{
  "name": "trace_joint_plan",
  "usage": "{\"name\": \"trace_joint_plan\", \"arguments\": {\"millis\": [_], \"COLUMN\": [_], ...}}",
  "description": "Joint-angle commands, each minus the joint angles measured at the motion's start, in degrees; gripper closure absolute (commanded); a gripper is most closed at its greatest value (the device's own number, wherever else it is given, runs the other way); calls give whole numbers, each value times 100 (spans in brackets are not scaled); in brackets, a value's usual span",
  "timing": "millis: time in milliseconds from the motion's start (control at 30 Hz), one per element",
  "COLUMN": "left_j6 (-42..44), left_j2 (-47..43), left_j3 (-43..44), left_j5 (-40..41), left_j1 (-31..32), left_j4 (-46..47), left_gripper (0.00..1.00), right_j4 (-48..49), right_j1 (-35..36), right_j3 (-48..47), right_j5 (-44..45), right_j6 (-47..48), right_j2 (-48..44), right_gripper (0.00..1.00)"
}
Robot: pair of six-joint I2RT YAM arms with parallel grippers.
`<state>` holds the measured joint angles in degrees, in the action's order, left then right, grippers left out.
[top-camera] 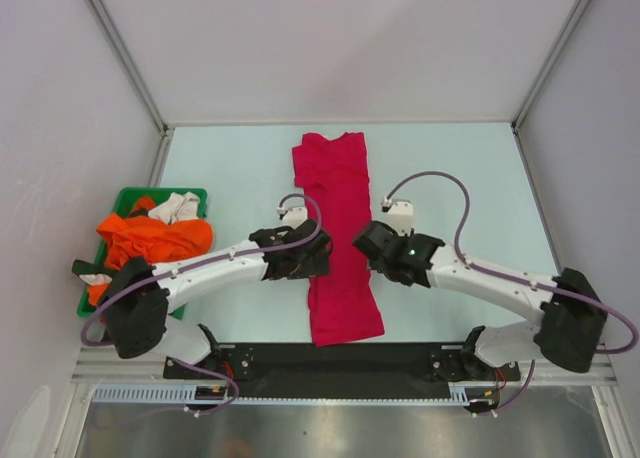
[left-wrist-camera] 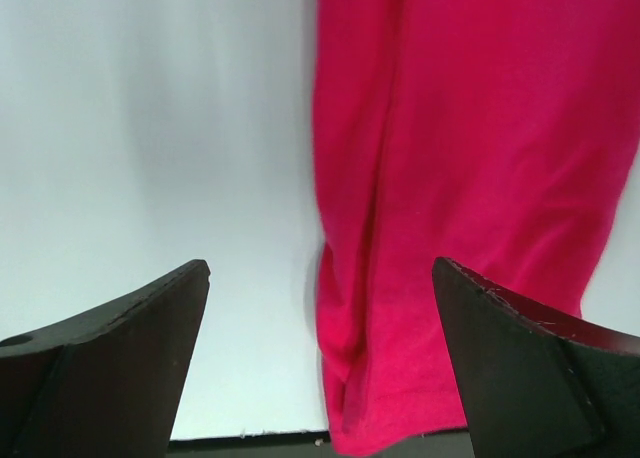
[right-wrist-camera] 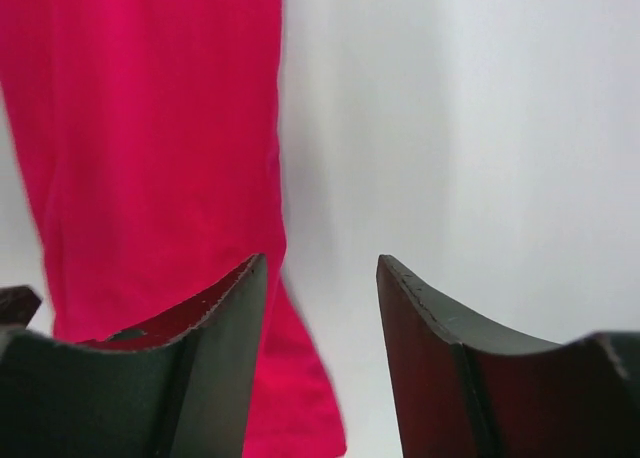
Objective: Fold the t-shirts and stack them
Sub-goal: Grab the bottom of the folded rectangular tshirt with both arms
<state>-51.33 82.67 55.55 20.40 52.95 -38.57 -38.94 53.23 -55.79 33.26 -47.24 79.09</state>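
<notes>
Overhead, a pink-red t-shirt (top-camera: 338,228) lies folded into a long narrow strip down the middle of the pale table (top-camera: 230,168), collar end toward 12 o'clock and hem toward 6 o'clock, where it reaches the black base rail (top-camera: 270,363); the left gripper (top-camera: 322,254) sits at the strip's 9 o'clock edge and the right gripper (top-camera: 364,240) at its 3 o'clock edge, both about halfway along; purple cables (top-camera: 440,175) loop over each wrist; at the table's 9 o'clock side a green bin (top-camera: 192,192) holds a crumpled orange garment (top-camera: 150,240) with a white garment (top-camera: 178,207) on it toward 12 o'clock.

From the left wrist, the fingers (left-wrist-camera: 130,328) are spread wide and grip nothing; bare table shows between them, with the t-shirt (left-wrist-camera: 470,178) filling the view from 12 to 5 o'clock.

From the right wrist, the fingers (right-wrist-camera: 430,358) stand apart with nothing between them; the t-shirt (right-wrist-camera: 150,128) runs from 11 to 6 o'clock, and the finger at 7 o'clock overlaps its edge.
</notes>
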Motion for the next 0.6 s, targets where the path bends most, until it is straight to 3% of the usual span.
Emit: {"name": "trace_joint_plan", "arguments": {"millis": [0, 33, 67, 100, 200, 267, 367, 567], "left_j6": [-1289, -1326, -1327, -1396, -1616, -1800, -1933, -2187], "left_j2": [-768, -1040, -1356, -1411, -1114, -807, -157, 4], "left_j3": [-693, -895, -1166, -1221, -1283, -1240, -942, -1036], "left_j5": [471, 517, 517, 535, 482, 491, 526, 395], "left_j1": [548, 741, 1022, 1155, 1656, 2164, 2640, 2756], "left_j4": [-477, -224, -126, -107, -283, -301, -248, 112], "left_gripper": [0, 0, 8, 30, 42, 41, 32, 28], "right_j4": [-404, -439, -578, -632, -484, -56, 438, 844], "right_j1": [459, 512, 591, 635, 811, 873, 1022, 1391], "right_j3": [375, 445, 516, 664, 1295, 1631, 2115, 2222], "right_j5": [709, 665, 543, 489, 217, -106, -390, -522], "right_j6": [-971, -1041, -1085, -1172, -1278, -1454, -1577, -1594], "right_j2": [-894, -1000, -1105, -1158, -1273, -1343, -1274, -887], "right_gripper": [47, 46, 46, 46, 53, 59, 61, 63]}}
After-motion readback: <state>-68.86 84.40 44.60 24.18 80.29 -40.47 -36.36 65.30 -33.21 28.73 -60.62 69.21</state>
